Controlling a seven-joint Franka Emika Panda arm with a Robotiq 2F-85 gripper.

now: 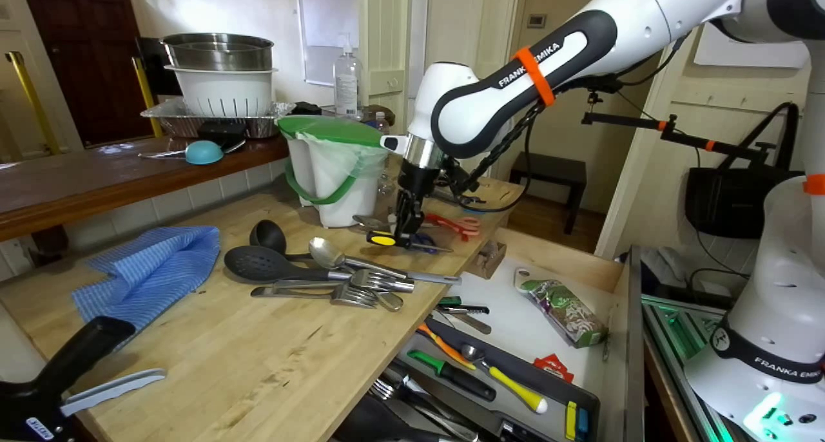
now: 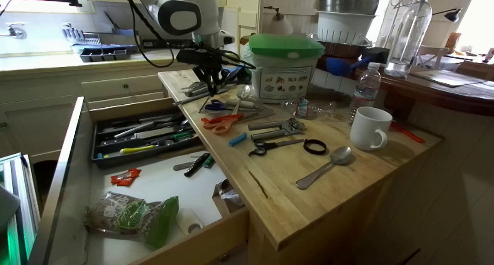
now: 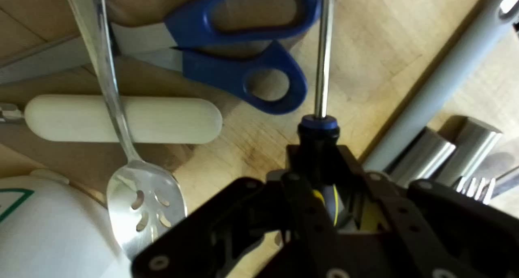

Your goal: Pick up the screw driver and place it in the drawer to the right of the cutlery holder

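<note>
Pincer holds screwdriver, closed around its handle.

Camera positions, three views

In an exterior view: camera above the worktop, angled down its length, past the green-lidded bin toward a black bench; drawer on picture's right. In an exterior view: looking back from roughly the opposite end, white mug close by, sink tap far off; drawer on picture's left. Both exterior views share worktop, bin, drawer, some of the robot arm. Wrist view: very near, looking steeply down; gripper enters from the bottom edge. Blue scissors there show in both exterior views too.
</note>
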